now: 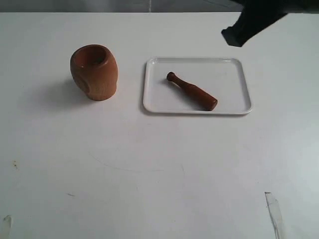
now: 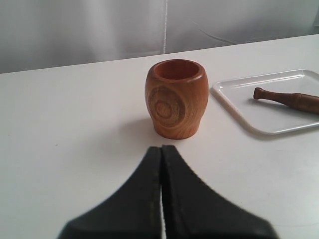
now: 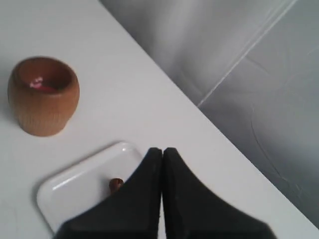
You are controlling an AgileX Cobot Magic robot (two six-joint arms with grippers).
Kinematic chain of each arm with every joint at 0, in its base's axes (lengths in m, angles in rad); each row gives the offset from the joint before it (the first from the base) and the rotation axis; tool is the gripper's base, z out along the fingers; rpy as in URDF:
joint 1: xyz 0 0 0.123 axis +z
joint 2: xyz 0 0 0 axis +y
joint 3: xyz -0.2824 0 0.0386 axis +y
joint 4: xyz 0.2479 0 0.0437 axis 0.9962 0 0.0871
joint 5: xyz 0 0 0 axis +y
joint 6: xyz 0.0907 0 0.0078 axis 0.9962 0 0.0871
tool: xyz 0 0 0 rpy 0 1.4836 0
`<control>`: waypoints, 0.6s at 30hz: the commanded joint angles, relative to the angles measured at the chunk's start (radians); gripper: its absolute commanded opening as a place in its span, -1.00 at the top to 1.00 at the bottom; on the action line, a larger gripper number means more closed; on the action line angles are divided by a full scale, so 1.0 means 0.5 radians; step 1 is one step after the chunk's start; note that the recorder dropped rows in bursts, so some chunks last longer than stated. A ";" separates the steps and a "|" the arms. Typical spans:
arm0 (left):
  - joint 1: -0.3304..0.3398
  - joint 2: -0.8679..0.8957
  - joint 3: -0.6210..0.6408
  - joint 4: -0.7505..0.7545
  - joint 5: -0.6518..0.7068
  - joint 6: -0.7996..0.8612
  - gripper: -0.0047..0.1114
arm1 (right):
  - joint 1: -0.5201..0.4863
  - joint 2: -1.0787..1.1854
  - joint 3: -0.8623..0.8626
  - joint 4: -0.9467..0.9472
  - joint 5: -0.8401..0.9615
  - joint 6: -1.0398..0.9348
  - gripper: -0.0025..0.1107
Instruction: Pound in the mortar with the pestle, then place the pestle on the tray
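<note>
White table (image 1: 149,174): pestle (image 1: 192,91) lies in tray (image 1: 229,79) center-right, mortar (image 1: 93,72) upper left; left gripper (image 2: 161,148) & right gripper (image 3: 162,149) closed, empty; prob done or unstarted

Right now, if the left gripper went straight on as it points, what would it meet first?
Probably the mortar: the shut left gripper points at it, nothing between, though depth is unclear.

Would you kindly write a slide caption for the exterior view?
Wooden pestle lying diagonally on the white tray, wooden mortar standing upright on the table beside it.
</note>
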 commanded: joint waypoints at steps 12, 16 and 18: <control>-0.016 -0.002 0.001 -0.015 -0.006 -0.016 0.92 | 0.006 -1.306 1.042 0.343 0.068 0.034 0.96; -0.016 -0.002 0.001 -0.015 -0.006 -0.016 0.92 | 0.006 -1.472 1.155 0.426 0.128 0.034 0.96; -0.016 -0.002 0.001 -0.015 -0.006 -0.016 0.92 | 0.006 -1.532 1.186 0.426 0.175 0.034 0.96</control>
